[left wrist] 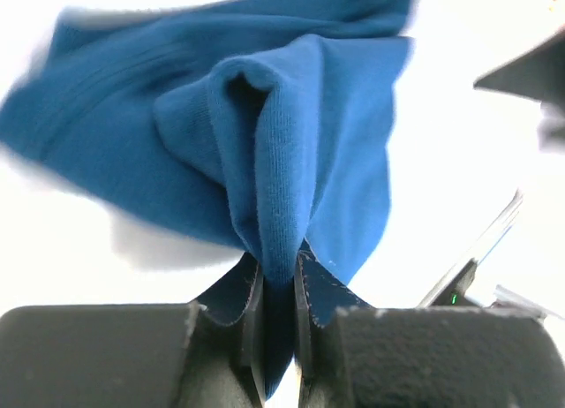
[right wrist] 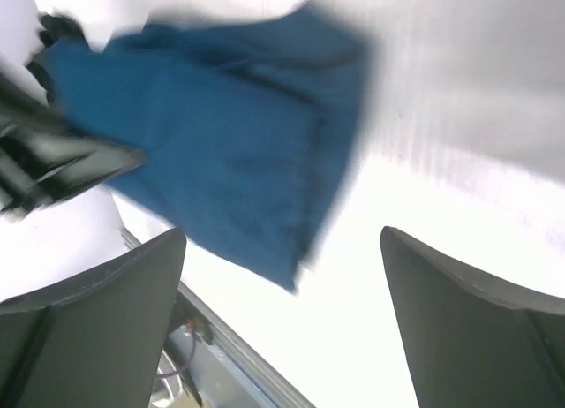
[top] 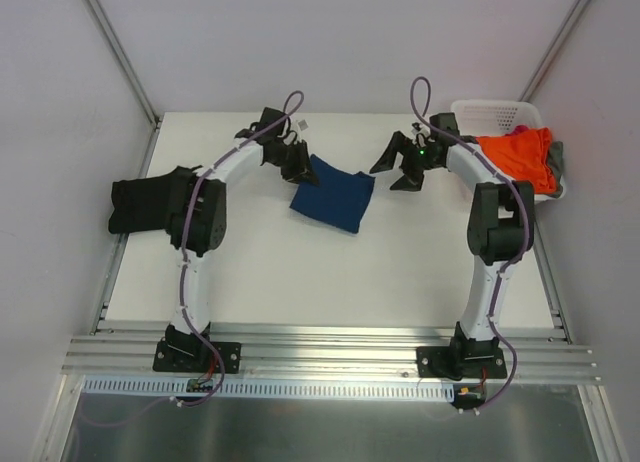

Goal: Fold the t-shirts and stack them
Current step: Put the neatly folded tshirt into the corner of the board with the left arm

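Left jaws tight on blue t-shirt (left wrist: 291,161)

The dark blue folded cloth t-shirt (top: 333,194) mid-table is plain on the face that shows. From the left wrist it reads as a brighter blue with a fine ribbed knit. At the left edge lies a plain black cloth shirt (top: 135,204). The white plastic lattice basket (top: 490,112) at the far right holds a bright orange cloth shirt (top: 518,154), with pink cloth (top: 521,130) and grey cloth (top: 556,162) beside it. The flat white table (top: 330,282) is unpatterned, and the white-and-black robot arms (top: 235,165) carry purple cables (top: 183,282).
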Controlling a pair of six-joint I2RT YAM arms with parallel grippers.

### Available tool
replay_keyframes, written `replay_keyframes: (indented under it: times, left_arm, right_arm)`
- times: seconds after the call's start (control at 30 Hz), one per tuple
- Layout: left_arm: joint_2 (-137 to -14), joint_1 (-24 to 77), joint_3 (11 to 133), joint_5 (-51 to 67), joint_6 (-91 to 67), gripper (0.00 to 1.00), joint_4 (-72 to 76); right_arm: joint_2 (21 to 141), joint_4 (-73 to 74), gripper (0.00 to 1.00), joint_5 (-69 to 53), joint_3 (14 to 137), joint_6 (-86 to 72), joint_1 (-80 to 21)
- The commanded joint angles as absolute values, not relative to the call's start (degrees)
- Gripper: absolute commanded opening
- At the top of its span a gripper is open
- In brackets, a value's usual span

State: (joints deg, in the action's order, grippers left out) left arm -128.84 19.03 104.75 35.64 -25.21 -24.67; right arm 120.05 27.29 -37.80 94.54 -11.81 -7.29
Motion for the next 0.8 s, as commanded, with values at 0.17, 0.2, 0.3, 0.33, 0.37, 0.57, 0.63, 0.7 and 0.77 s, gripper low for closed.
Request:
replay_keyframes:
  times: [0.17, 0.2, 0.3, 0.33, 0.37, 0.57, 0.63, 0.7, 0.77]
  left_arm:
    - [-97.4, 8.5, 88.3, 27.5, -10.4, 0.0, -40.3]
    - [-93.9, 7.4, 85.3, 25.5, -8.5, 0.0, -41.3]
    - [-88.8, 1.7, 82.0, 24.5, -6.2, 0.0, -42.2]
    - [-87.6, 0.4, 80.5, 23.8, -5.7, 0.0, -42.4]
    - [-86.8, -3.4, 80.0, 23.9, -5.0, 0.0, -42.5]
    - [-90.0, -18.3, 83.6, 30.1, -0.5, 0.0, -48.4]
    - [-95.1, -22.1, 90.2, 31.4, 3.2, 0.0, -51.1]
    - [-98.7, -23.8, 96.5, 32.4, 3.4, 0.0, -53.0]
    - [-100.1, -24.5, 100.1, 31.5, 4.0, 0.0, -53.2]
  right_arm:
    - [111.8, 28.6, 0.97, -42.4, 92.4, -13.5, -0.1]
    - [111.9, 28.6, 0.97, -42.5, 92.5, -13.6, -0.1]
    - [112.0, 28.0, 0.97, -42.7, 92.8, -14.4, 1.6]
    - [112.1, 27.7, 0.97, -42.8, 93.0, -14.5, 1.8]
    - [112.2, 27.6, 0.97, -42.8, 93.2, -14.6, 1.8]
    - [112.5, 25.5, 0.97, -42.7, 92.6, -16.3, 1.8]
    - [112.3, 25.2, 0.97, -42.6, 92.2, -16.2, 1.5]
    - [112.1, 25.1, 0.97, -42.5, 91.3, -16.1, 1.5]
    - [111.4, 24.8, 0.97, -42.4, 90.6, -16.0, 1.5]
